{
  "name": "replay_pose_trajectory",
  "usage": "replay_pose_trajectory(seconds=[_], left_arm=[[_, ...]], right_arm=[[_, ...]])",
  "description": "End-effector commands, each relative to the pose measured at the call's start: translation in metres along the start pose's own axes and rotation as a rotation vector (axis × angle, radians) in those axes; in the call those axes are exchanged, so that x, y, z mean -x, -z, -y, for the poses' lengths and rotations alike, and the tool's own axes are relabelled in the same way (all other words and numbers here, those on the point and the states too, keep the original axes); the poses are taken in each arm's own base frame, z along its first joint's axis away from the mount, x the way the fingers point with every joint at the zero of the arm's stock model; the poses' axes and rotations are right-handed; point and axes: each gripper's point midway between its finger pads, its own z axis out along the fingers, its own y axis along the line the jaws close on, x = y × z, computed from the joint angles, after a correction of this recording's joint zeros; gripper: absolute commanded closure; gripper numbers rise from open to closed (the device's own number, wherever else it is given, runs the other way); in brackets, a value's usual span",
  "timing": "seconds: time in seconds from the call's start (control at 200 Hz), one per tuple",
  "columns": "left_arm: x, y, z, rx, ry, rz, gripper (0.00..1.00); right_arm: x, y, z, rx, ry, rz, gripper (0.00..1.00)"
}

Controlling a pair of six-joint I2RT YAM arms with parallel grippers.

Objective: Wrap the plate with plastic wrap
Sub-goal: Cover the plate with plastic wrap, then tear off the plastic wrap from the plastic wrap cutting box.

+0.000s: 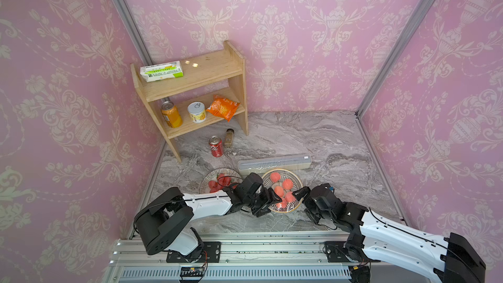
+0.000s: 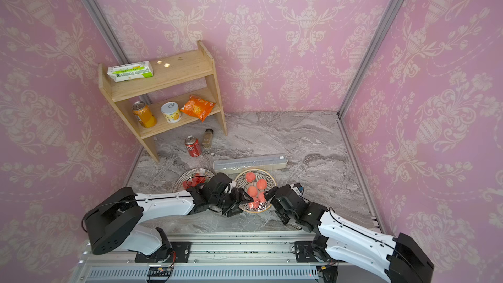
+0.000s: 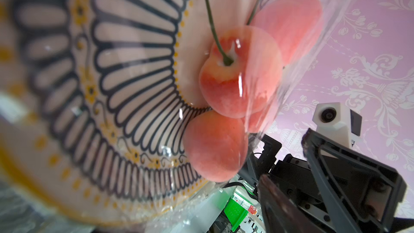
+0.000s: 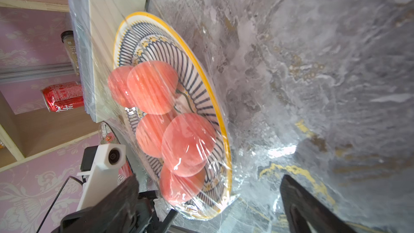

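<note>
The patterned, yellow-rimmed plate (image 1: 296, 178) (image 2: 269, 179) (image 4: 197, 81) (image 3: 134, 63) holds several peaches (image 1: 287, 184) and lies on the marble top. Clear, crinkly plastic wrap (image 4: 268, 153) is stretched over the plate and fruit and spreads onto the table beside it. It runs back to the long pale dispenser box (image 1: 275, 162) (image 2: 250, 162) (image 4: 107, 30) just behind the plate. My left gripper (image 1: 273, 203) (image 2: 243, 201) is open at the plate's front-left rim. My right gripper (image 1: 298, 196) (image 2: 268, 194) (image 4: 208, 179) is open at the front-right rim, with the rim between its fingers.
A second plate (image 1: 209, 179) of red fruit lies left of the first, partly under my left arm. A red can (image 1: 215, 146) and a spice bottle (image 1: 229, 138) stand behind it. A wooden shelf (image 1: 190, 88) with cans, a carton and a snack bag fills the back left corner.
</note>
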Motion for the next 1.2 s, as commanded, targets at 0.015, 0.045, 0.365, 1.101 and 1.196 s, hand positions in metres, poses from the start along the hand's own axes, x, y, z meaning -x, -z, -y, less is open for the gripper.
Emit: replay_pose_trajectory(seconds=[0.015,0.045,0.365,1.101,1.196], left_arm=[[0.005,-0.004,0.005,-0.039,0.019,-0.005,0.24],[0.007,-0.004,0.005,-0.042,0.024,0.000,0.24],[0.022,0.020,-0.004,-0.041,0.045,0.116,0.21],[0.121,0.050,0.172,0.295,-1.066,0.209,0.38],[0.134,0.026,0.193,0.310,-1.182,0.169,0.39]], right_arm=[[0.002,-0.001,-0.015,0.037,0.009,0.002,0.00],[0.003,-0.002,-0.015,0.037,0.017,0.004,0.00],[0.041,0.026,-0.008,-0.029,0.200,0.036,0.00],[0.212,-0.008,-0.066,0.061,0.388,0.009,0.31],[0.220,-0.022,-0.065,0.059,0.375,-0.008,0.36]])
